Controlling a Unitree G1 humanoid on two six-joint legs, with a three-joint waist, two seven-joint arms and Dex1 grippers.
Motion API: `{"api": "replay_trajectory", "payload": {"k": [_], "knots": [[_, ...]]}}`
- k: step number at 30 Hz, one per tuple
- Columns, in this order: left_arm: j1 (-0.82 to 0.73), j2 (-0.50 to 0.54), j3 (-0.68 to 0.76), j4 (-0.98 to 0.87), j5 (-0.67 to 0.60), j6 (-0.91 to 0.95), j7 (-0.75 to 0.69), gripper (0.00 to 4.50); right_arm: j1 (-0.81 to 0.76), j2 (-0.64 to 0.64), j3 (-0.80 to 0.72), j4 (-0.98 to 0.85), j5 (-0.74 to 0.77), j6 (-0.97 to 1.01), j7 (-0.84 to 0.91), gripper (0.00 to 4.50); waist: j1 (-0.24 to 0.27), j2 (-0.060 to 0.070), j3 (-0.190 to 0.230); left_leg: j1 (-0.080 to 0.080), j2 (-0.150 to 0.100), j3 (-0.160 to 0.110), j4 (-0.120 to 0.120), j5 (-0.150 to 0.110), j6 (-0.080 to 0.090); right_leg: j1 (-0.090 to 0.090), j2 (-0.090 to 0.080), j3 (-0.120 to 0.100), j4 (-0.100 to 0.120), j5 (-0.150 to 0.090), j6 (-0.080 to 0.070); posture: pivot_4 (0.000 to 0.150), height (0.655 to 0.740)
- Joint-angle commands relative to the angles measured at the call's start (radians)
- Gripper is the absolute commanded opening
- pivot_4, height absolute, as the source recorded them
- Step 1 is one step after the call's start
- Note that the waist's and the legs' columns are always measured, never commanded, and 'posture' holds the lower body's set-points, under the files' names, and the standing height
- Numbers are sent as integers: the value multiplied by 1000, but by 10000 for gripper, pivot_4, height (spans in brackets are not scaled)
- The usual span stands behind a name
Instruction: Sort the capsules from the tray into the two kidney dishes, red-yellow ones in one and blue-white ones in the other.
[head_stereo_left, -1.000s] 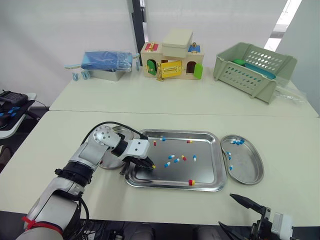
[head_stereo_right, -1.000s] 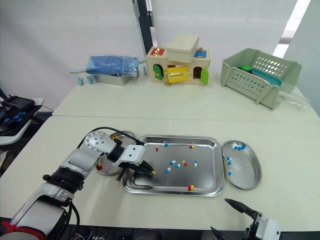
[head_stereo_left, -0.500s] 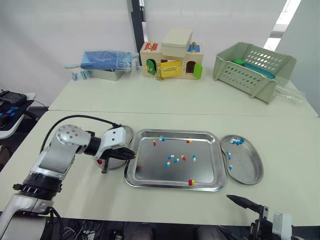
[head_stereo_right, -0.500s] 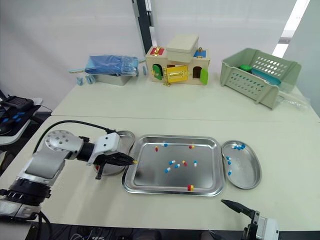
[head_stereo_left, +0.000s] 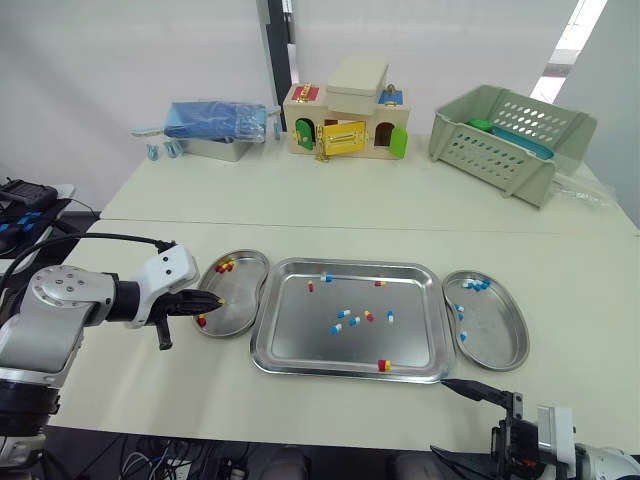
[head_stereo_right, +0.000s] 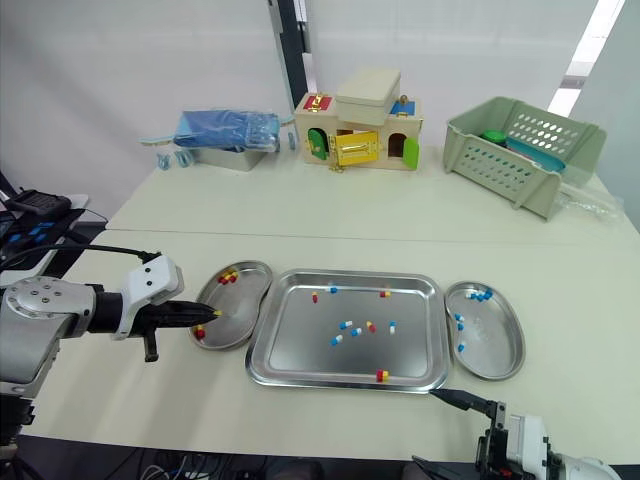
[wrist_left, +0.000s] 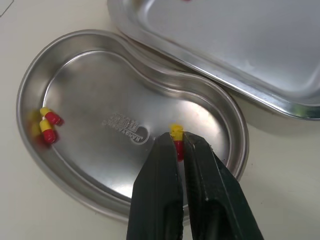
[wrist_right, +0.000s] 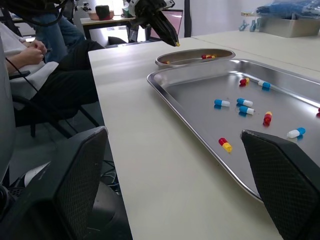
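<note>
The left gripper (wrist_left: 176, 144) is nearly closed. Between its two black fingertips it pinches one red-yellow capsule (wrist_left: 175, 134), whose yellow end sticks out past the tips. The gripper holds this capsule low over the left kidney dish (wrist_left: 95, 80), above the side of the dish that is nearer to the tray (head_stereo_left: 300, 345). I cannot tell whether the capsule touches the metal floor. Farther along the same dish, away from the tips, two more red-yellow capsules (wrist_left: 48, 124) lie close together. In the head views a lone red-yellow capsule (head_stereo_left: 201, 321) lies in the dish just beside the fingers, on the robot's side. The tray is just beyond this dish, ahead of the left gripper's tips, with its rim just beside the rim of the dish. On the tray lie loose capsules of both kinds: blue-white capsules (head_stereo_left: 343, 314) near the middle and some red-yellow ones among them and by the rims. The right kidney dish (head_stereo_left: 497, 340) stands on the other side of the tray, well apart from the left gripper, and has several blue-white ones inside. The right gripper (wrist_right: 172, 132) hangs low at the near edge of the table (head_stereo_left: 400, 215). Its fingers are spread wide and hold nothing, and the tray lies ahead of them.
</note>
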Motion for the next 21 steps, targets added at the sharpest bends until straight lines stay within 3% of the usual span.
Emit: {"api": "replay_trajectory", "payload": {"k": [1,2,5,16,21], "knots": [[-18,5,10,-2,-13,6,16,249,-8,-1,2,-10,17,6,5,45000,0,0,0,0,0,0,0,0,0,0,0,0,0,0,0,1500,7400],[-26,0,2,4,-11,5,19,249,-11,0,2,-10,17,8,5,45000,0,0,0,0,0,0,0,0,0,0,0,0,0,0,0,1500,7400],[-50,-14,-11,17,-15,9,21,7100,-15,2,-2,-8,15,9,4,45000,1,0,0,0,0,0,0,0,0,0,0,0,0,0,0,1500,7400],[-88,-21,-42,49,-10,1,10,43914,14,1,-18,-30,13,8,-20,45000,-1,0,0,0,0,0,0,0,0,0,0,0,0,0,0,1500,7400],[-93,-23,-47,55,-9,-3,7,44530,27,-3,-20,-38,12,10,-28,45000,-1,0,0,0,0,0,0,0,0,0,0,0,0,0,0,1500,7400]]}}
